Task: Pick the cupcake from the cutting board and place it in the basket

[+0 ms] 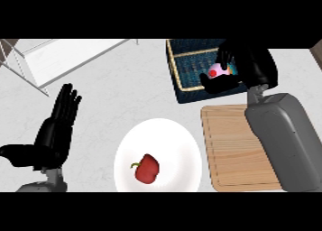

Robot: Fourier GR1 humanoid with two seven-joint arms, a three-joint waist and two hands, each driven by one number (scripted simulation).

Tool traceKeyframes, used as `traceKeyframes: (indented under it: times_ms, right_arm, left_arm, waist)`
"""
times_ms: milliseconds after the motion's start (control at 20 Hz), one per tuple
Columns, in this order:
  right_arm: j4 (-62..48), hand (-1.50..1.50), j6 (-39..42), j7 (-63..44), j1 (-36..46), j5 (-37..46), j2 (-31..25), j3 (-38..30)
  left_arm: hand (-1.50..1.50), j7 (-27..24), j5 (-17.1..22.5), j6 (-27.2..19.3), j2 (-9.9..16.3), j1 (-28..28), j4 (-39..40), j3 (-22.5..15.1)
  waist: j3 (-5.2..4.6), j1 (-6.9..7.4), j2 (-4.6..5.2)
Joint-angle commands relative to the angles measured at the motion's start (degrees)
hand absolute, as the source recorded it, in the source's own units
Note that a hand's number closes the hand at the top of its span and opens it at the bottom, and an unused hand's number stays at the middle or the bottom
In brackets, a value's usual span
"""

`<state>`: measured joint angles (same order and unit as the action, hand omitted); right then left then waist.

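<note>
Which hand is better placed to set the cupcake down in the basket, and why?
The right hand: it is curled round the cupcake directly over the basket. The left hand rests open at the far left, beyond the plate.

No text, label, brand, number or sign can be read anywhere in the head view, on any object or surface.
</note>
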<state>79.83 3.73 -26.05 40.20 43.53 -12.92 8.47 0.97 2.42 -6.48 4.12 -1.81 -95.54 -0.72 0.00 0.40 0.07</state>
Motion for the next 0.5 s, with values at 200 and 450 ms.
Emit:
traceKeyframes:
  times_ms: [200, 450]
  right_arm:
    - [-9.99, 1.5, -4.12, 6.4, 1.52, 0.56, 2.4, -4.92]
    - [-7.71, 1.5, -4.59, 5.93, -1.43, -0.21, 0.06, -8.86]
  left_arm:
    - [0.0, 2.7, -0.99, -1.0, -1.25, 0.28, -2.01, -0.86]
    - [0.0, -1.86, 0.42, 1.22, -0.37, 1.52, 0.3, 1.08]
  waist:
    - [0.01, 0.14, 0.0]
    - [-0.01, -0.21, -0.07]
